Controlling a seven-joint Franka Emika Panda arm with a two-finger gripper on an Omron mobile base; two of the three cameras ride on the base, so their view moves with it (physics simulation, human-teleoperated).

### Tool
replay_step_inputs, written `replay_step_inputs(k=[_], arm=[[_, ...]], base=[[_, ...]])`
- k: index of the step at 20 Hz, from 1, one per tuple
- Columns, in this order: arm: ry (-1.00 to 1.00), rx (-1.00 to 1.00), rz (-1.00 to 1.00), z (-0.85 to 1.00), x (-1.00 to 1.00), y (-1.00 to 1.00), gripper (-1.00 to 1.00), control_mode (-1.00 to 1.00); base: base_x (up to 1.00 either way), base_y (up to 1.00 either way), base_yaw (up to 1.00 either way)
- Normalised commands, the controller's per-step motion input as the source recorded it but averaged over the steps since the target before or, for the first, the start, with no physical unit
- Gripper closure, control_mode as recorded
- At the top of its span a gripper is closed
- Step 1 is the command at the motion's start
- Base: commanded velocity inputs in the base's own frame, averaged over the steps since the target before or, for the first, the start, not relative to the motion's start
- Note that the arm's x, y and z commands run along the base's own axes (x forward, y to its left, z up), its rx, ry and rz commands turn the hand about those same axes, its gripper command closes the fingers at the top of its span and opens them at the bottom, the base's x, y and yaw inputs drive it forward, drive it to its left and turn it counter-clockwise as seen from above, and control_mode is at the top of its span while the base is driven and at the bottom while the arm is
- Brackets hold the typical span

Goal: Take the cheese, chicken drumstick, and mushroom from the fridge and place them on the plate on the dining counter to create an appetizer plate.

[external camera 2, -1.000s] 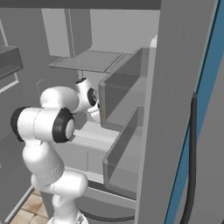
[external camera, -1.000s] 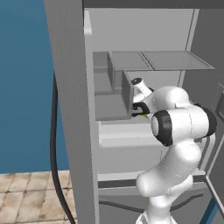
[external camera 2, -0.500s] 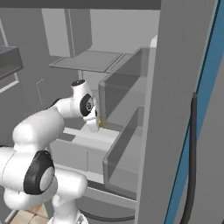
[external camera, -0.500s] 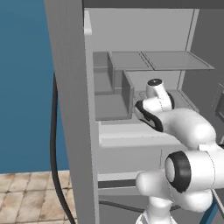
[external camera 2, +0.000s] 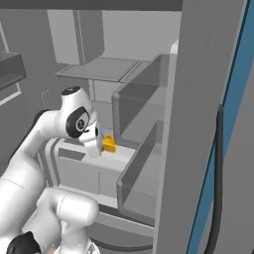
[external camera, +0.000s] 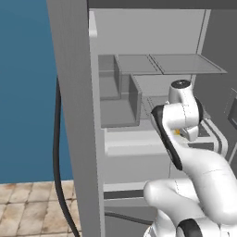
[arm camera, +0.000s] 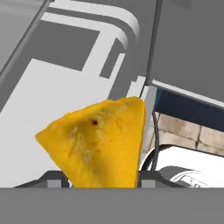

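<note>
The cheese [arm camera: 98,142], a bright yellow wedge, sits between my fingertips [arm camera: 54,177], and my gripper [arm camera: 103,177] is shut on it. From the right base the cheese [external camera 2: 109,144] pokes out of the gripper [external camera 2: 101,144], above the pale drawer front of the open fridge [external camera 2: 208,99]. From the left base only a yellow speck of cheese [external camera: 177,133] peeks past the hand [external camera: 180,132], in front of the fridge [external camera: 69,92] interior. The chicken drumstick, mushroom, plate and dining counter are out of view.
Thin grey shelves [external camera: 166,65] span the fridge above the hand. Door bins [external camera 2: 144,119] stand close to the right of the gripper. A pale drawer front [external camera: 134,141] lies below. A black cable [external camera: 58,152] hangs outside, over the tiled floor [external camera: 32,208].
The arm has swung and the hand has drawn back from the shelf towards the fridge's right side, now lower over the drawer, with the cheese showing in its grip.
</note>
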Motion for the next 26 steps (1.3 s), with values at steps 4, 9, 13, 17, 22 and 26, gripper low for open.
replay_step_inputs(k=[4, 9, 13, 17, 22, 26], arm=[[0.01, 0.0, 0.14, 0.6, -0.93, 0.0, 1.0, -1.0], [0.0, 0.0, 0.33, 0.18, -0.67, 0.02, 1.0, -1.0], [0.0, 0.0, 0.47, 0.06, -0.34, 0.1, 1.0, -1.0], [0.0, -0.01, 0.43, 0.31, -0.03, 0.17, 1.0, -1.0], [0.0, -0.06, 0.34, 0.47, 0.0, 0.25, 1.0, -1.0], [0.0, -0.09, 0.22, 0.48, -0.05, 0.08, 1.0, -1.0]], base=[[0.0, 0.0, 0.0], [0.0, 0.0, 0.0], [0.0, 0.0, 0.0], [0.0, 0.0, 0.0], [0.0, 0.0, 0.0], [0.0, 0.0, 0.0]])
